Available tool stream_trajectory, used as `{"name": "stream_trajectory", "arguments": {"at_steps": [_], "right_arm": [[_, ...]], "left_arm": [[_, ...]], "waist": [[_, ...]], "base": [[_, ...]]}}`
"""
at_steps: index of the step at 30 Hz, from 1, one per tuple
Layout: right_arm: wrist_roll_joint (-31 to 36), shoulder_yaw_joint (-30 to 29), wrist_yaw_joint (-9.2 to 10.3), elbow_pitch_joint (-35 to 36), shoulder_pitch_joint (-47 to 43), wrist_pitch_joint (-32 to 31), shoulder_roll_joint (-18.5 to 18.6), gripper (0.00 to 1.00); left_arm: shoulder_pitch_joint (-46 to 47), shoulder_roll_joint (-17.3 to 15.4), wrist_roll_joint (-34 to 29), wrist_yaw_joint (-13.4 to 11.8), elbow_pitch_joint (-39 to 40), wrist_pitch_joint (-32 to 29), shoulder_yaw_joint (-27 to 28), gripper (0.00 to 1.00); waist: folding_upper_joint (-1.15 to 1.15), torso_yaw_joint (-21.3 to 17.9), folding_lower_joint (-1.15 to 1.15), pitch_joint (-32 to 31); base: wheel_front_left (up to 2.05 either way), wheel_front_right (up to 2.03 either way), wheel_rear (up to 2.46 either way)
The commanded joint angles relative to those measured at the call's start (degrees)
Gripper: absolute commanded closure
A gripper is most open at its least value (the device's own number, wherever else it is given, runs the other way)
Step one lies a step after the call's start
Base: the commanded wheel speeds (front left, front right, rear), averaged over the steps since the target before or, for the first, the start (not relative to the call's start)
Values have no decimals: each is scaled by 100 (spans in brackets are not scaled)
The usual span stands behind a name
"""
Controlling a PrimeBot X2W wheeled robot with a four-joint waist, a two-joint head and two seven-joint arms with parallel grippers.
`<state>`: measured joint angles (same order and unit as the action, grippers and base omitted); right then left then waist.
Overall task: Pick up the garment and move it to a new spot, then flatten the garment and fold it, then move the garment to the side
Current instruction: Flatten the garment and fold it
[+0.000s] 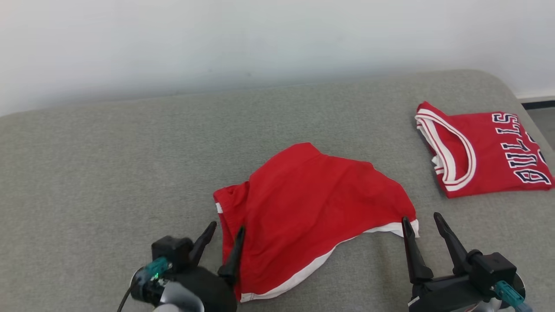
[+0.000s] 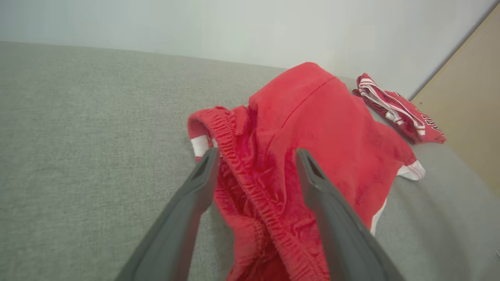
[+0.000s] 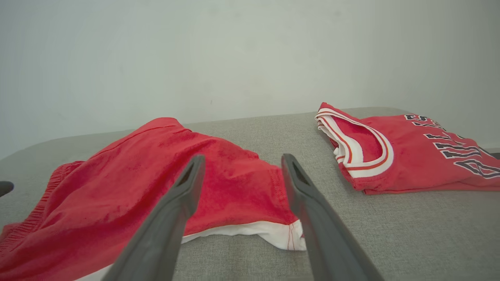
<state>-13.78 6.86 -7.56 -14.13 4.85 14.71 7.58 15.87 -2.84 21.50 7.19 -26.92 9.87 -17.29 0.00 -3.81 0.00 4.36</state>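
Observation:
The garment (image 1: 312, 203) is a pair of red shorts with white trim, lying rumpled in the middle of the grey padded surface (image 1: 108, 173). My left gripper (image 1: 225, 229) is open at the shorts' left edge, its fingers straddling the elastic waistband (image 2: 250, 183) without pinching it. My right gripper (image 1: 422, 221) is open at the white-hemmed right corner (image 3: 287, 236) of the shorts (image 3: 156, 183), one finger over the hem and one beside it on bare surface. Nothing is held.
A folded red jersey with white trim and dark lettering (image 1: 481, 151) lies at the far right of the surface, near its rounded edge (image 1: 516, 95). A pale wall (image 1: 260, 39) stands behind. The jersey (image 3: 410, 156) lies to the right of my right fingers.

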Motion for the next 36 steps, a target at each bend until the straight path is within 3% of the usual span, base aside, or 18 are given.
{"name": "stream_trajectory", "arguments": {"at_steps": [1, 9, 15, 16, 17, 18, 26, 36], "right_arm": [[-3, 14, 18, -11, 100, 10, 7, 0], [-9, 31, 18, -11, 264, 25, -63, 0], [-17, -34, 18, -10, 287, 45, -109, 0], [-19, -51, 18, -11, 286, 40, -122, 0], [-23, -68, 18, -10, 286, 41, -133, 0], [-22, -81, 18, -9, 288, 43, -142, 0], [-32, -17, 18, -28, 381, 48, -180, 0], [-63, 54, 18, -47, 485, 50, -139, 0]], "left_arm": [[216, -11, 140, 15, -243, -171, -59, 0], [825, -17, 244, -513, -1178, -1203, -171, 0], [787, -97, 143, -624, -1352, -2064, -410, 0], [775, -95, 161, -597, -1304, -2129, -432, 23], [764, -93, 174, -565, -1241, -2162, -457, 72], [749, -106, 145, -549, -1184, -2171, -494, 100], [1023, -262, 20, -812, -861, -1180, -261, 100], [1760, -588, 11, -810, -1360, -382, 5, 100]], "waist": [[0, -148, 0, 96], [0, -448, 0, 365], [0, -467, 0, 462], [0, -463, 0, 472], [0, -455, 0, 481], [0, -447, 0, 488], [0, -412, 0, 529], [0, -450, 0, 630]], "base": [[0, 0, 0], [0, 0, 0], [0, 0, 0], [0, 0, 0], [0, 0, 0], [0, 0, 0], [0, 0, 0], [0, 0, 0]]}}
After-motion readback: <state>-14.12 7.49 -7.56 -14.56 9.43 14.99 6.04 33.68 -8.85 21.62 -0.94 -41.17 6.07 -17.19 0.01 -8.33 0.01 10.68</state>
